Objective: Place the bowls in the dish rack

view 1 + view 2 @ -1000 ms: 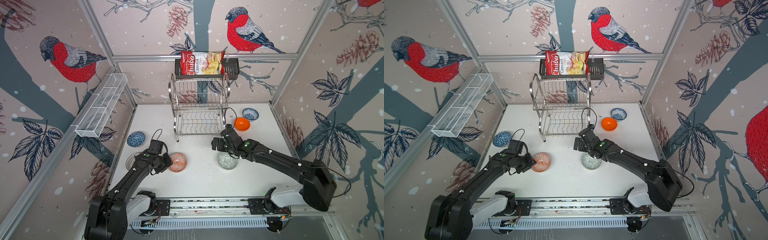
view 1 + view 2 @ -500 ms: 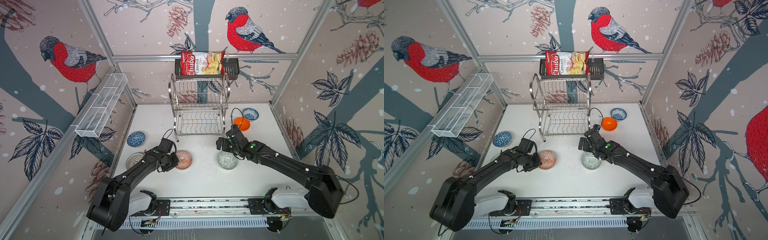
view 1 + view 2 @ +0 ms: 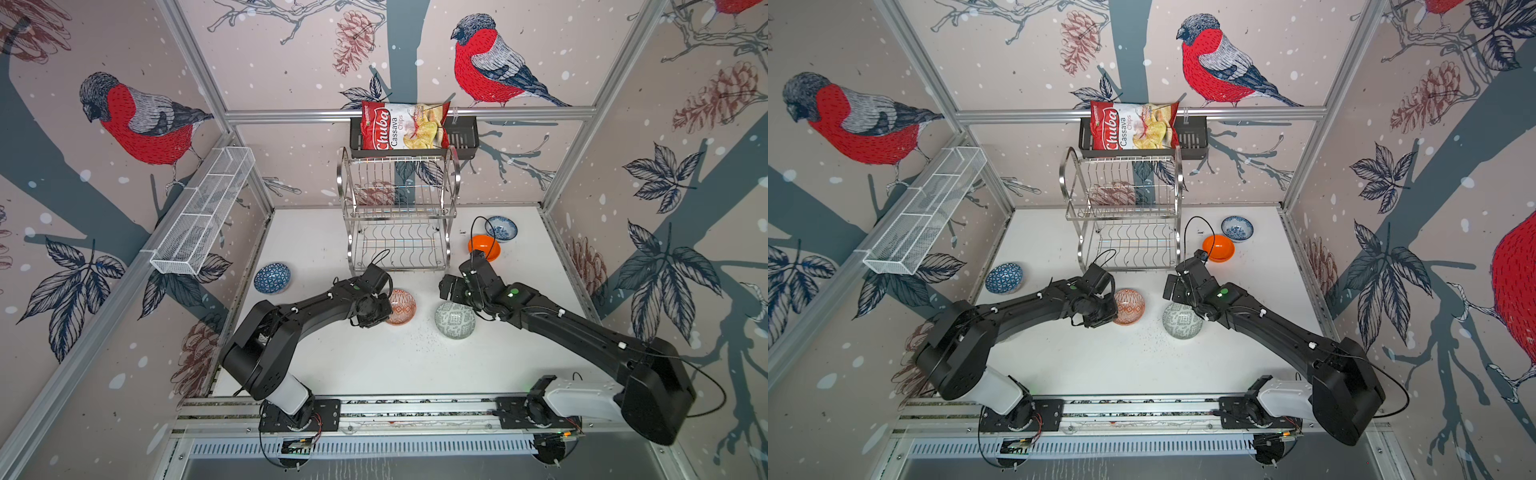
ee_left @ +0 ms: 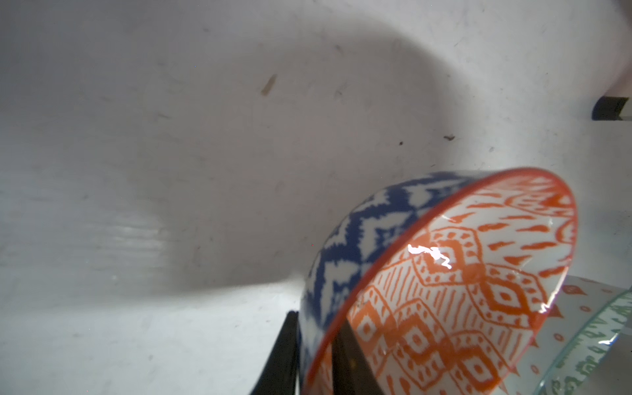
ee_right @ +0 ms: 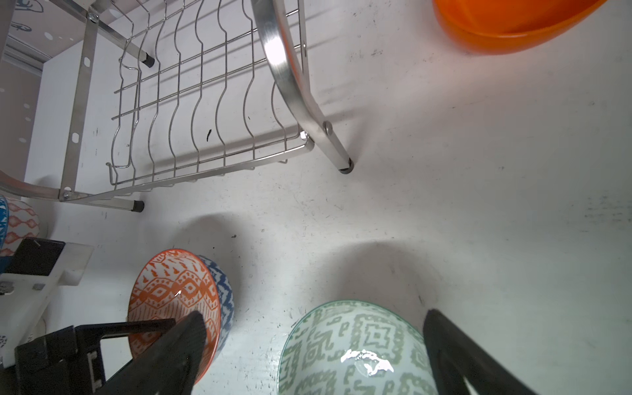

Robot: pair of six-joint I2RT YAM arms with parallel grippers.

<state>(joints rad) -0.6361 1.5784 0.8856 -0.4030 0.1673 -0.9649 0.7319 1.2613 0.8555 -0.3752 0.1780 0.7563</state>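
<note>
pinching the orange-white bowl [image 3: 400,306] by its rim, the left hand [image 4: 316,355] has one finger inside the bowl and one on its blue-patterned outer wall. the bowl hangs tilted just in front of the dish rack [image 3: 399,251], low over the bench [image 3: 374,365]; cannot tell whether its lower edge is clear of the surface. the right hand [image 5: 314,318] is spread wide, gripping nothing, poised over the grey-green bowl [image 3: 454,320], also just in front of the rack. both tiers of the rack look empty. the plain orange bowl [image 3: 484,246] and the white-blue floral bowl [image 3: 501,228] sit beside the rack's end on the right arm's side, and the dark blue bowl [image 3: 272,277] sits off the opposite end.

risks, as judged: a thin rim pinch on glazed ware may let the bowl pivot or slide out on the lift. the rack's front rail and arched end frame stand in the way, so a low carry could knock the bowl loose or shove the light rack back. both arms crowd the same patch in front of the rack, and reaching together could make them clash.
</note>
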